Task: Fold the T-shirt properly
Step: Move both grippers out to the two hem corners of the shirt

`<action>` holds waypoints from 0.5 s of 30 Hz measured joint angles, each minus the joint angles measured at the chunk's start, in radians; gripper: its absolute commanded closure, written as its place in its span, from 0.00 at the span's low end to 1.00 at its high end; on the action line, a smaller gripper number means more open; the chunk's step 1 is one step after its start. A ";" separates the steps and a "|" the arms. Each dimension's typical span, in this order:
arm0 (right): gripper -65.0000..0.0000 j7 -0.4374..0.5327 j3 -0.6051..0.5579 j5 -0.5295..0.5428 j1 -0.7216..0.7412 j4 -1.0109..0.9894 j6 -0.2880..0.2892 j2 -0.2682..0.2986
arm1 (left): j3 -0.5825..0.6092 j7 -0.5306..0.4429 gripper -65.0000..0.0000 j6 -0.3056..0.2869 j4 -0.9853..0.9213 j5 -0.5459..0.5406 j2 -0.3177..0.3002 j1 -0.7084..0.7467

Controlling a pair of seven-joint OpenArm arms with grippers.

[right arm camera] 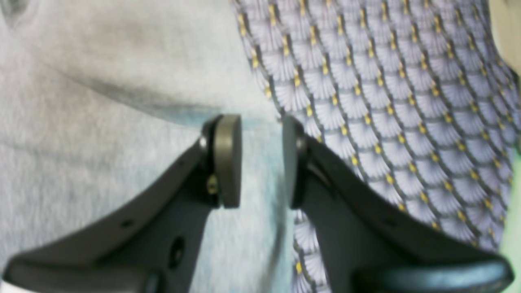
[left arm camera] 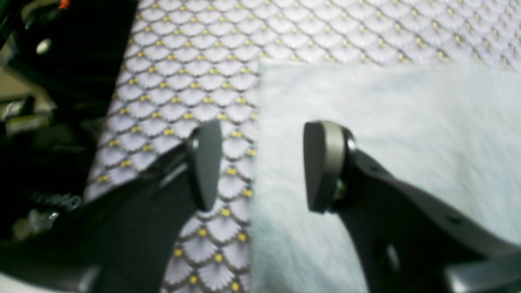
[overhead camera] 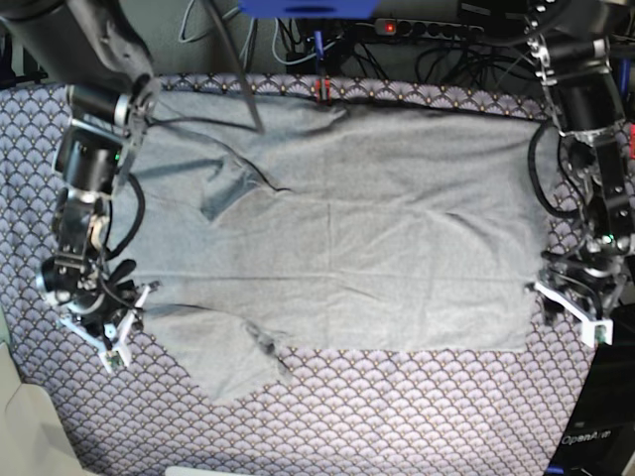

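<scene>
The light grey T-shirt (overhead camera: 347, 228) lies spread flat on the scallop-patterned cloth (overhead camera: 397, 416), with one sleeve at the lower left and one folded in at the upper left. My left gripper (left arm camera: 262, 167) is open and straddles the shirt's straight edge (left arm camera: 386, 101), one finger over the cloth (left arm camera: 183, 61) and one over the shirt. In the base view it (overhead camera: 556, 302) sits at the shirt's lower right corner. My right gripper (right arm camera: 262, 160) is open, its pads either side of the shirt's edge (right arm camera: 101, 61), at the lower left side (overhead camera: 124, 317).
The patterned cloth (right arm camera: 386, 81) covers the whole table. A red clip (overhead camera: 320, 89) sits at the shirt's far edge. Cables and a power strip (overhead camera: 427, 25) run behind the table. A pale object (overhead camera: 25, 426) stands at the front left corner.
</scene>
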 measured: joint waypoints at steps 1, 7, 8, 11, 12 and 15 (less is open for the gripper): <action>0.74 0.013 0.002 -0.003 0.015 -0.037 0.000 0.005 | -0.002 -0.005 0.51 0.005 -0.022 -0.001 -0.004 -0.017; 0.55 0.025 0.005 -0.008 0.072 -0.187 0.000 0.053 | 0.010 -0.005 0.51 -0.005 -0.239 0.016 -0.019 -0.143; 0.51 0.041 0.005 -0.004 0.078 -0.195 0.000 0.059 | 0.010 -0.020 0.51 -0.002 -0.278 0.047 -0.020 -0.170; 0.43 0.098 0.005 0.035 0.085 -0.216 0.000 0.070 | 0.065 -0.127 0.51 0.008 -0.414 0.119 -0.034 -0.270; 0.42 0.097 0.004 0.046 0.085 -0.219 0.000 0.071 | 0.094 -0.168 0.51 0.007 -0.457 0.127 -0.036 -0.297; 0.41 0.098 0.005 0.064 0.082 -0.223 0.000 0.071 | 0.145 -0.219 0.51 -0.006 -0.559 0.147 -0.022 -0.337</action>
